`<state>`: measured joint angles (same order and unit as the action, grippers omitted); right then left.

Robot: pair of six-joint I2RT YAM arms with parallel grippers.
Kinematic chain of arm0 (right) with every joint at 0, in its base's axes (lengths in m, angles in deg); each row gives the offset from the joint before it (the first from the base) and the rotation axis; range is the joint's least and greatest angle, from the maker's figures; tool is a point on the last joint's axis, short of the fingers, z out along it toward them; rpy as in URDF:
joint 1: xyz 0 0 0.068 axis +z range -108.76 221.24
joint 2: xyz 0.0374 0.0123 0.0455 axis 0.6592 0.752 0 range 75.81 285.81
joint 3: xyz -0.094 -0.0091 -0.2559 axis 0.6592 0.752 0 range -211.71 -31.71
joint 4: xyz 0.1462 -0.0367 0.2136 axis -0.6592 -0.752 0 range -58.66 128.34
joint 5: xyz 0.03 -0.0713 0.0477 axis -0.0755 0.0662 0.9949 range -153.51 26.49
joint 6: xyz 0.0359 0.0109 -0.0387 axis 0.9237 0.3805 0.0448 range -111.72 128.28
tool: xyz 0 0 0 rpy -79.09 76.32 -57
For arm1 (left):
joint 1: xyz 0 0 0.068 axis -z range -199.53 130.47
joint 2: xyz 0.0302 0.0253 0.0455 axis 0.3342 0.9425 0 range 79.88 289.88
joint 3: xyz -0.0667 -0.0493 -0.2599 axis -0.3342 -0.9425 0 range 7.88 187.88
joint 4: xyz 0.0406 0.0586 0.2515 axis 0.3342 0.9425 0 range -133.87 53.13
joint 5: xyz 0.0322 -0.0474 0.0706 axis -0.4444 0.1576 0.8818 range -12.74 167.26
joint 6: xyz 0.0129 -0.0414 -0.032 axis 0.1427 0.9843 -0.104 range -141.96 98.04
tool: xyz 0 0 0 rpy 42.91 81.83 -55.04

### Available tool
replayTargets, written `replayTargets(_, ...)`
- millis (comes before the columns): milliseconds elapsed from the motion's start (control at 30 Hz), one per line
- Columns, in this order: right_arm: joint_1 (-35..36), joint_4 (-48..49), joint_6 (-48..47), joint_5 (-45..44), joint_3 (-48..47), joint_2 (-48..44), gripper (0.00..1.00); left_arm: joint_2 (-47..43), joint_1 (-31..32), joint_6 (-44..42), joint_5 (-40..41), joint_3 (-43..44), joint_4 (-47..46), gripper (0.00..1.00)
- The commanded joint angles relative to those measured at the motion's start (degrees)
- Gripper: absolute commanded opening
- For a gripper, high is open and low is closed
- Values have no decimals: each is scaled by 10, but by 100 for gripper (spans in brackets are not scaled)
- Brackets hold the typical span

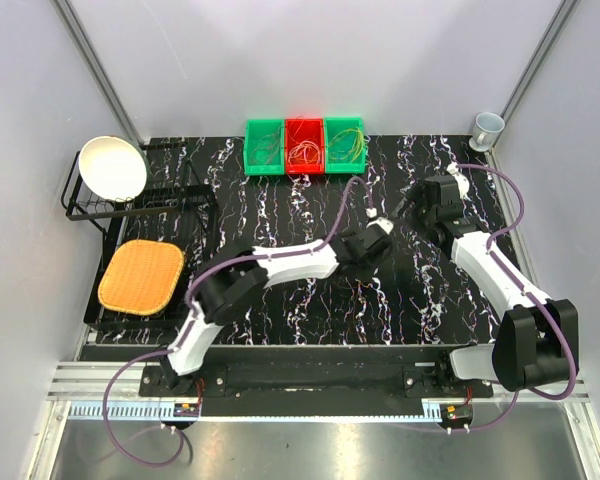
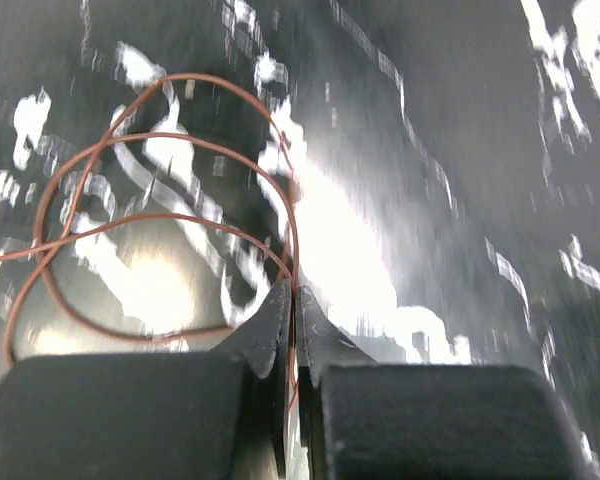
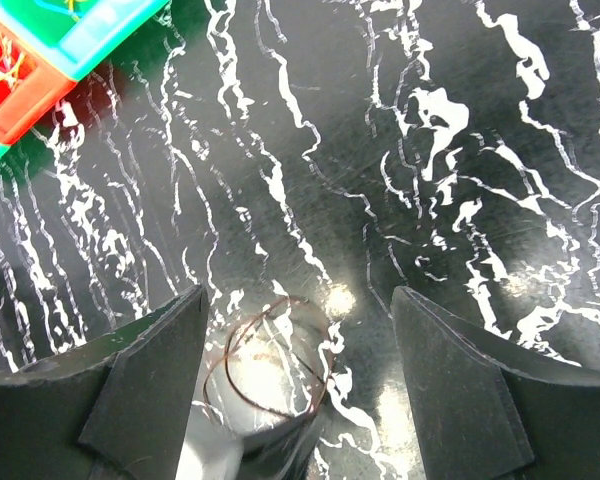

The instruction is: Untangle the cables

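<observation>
At the far left of the tabletop (image 1: 310, 200) stands a black wire rack (image 1: 195, 205). A white bowl (image 1: 113, 165) leans in its back part and a tan woven mat (image 1: 141, 276) lies on its front part.

The left arm (image 1: 280, 262) reaches from its base toward the middle of the black, white-veined surface. Behind it, at the far edge, three bins (image 1: 304, 146) sit touching in a row – green, red, green. Loose cables (image 1: 347, 143) lie in them: yellow-green ones in the right-hand bin and pale and orange ones in the red one. Whatever is in the left bin is too fine to make out.

In the left wrist view, the left gripper (image 2: 292, 292) has its fingers pressed together on a reddish-brown cable (image 2: 160, 215). The strand runs straight down into the seam between them. The rest of that cable spreads out to the side in several overlapping loops above the tabletop.

Just to the right, the right gripper (image 3: 298, 300) hangs close by with its fingers spread wide, touching nothing. A small coil of the same brown wire sits between them – seemingly atop the other gripper's tip, though that part is blurred.

A pale cup (image 1: 487, 128) stands at the far right corner, well apart from both arms.
</observation>
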<state>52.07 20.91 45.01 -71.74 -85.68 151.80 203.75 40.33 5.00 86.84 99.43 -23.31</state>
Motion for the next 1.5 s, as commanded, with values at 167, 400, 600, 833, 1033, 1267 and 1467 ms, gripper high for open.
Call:
replayTargets(167, -2, 26, 6, 58, 4, -10, 78, -181, -48, 7, -114, -94, -13, 0)
replayTargets(400, -2, 40, 32, 162, 18, -24, 77, -244, -69, -9, -130, -113, 7, 0)
replayTargets(600, -2, 67, 75, 259, 41, -29, 77, -275, -85, -23, -149, -124, 11, 0)
replayTargets(833, -2, 129, 143, 354, 65, -17, 73, -274, -86, -23, -157, -136, 5, 0)
replayTargets(1033, 3, 131, 166, 383, 82, -15, 72, -270, -88, -19, -157, -142, -4, 0)
replayTargets(1267, 17, 116, 147, 352, 100, -9, 71, -255, -87, -7, -187, -153, -20, 0)
replayTargets(1467, 18, 56, 91, 296, 113, -6, 71, -249, -87, 12, -199, -198, -53, 0)
